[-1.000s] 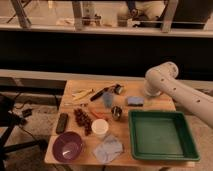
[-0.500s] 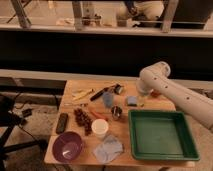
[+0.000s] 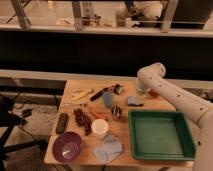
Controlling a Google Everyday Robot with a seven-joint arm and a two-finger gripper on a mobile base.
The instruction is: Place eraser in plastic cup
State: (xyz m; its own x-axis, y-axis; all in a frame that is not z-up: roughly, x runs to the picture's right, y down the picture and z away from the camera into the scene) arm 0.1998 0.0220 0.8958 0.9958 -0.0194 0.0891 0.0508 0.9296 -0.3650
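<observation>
gripper [image 3: 141,93]: I see fingers apart, empty, above far side of bench [image 3: 161,104]
flat blue-grey rectangular eraser [image 3: 133,101]: just beside gripper
pale blue-grey plastic cup [image 3: 107,99]: left of eraser

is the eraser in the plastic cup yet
Out: the eraser lies on the table, apart from the plastic cup; the pincer hovers by the eraser.

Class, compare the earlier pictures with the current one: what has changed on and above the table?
The arm swung leftward in the picture, bringing the gripper close to the eraser; it has taken hold of nothing. The eraser, plastic cup, white cup and green tray stayed put.
</observation>
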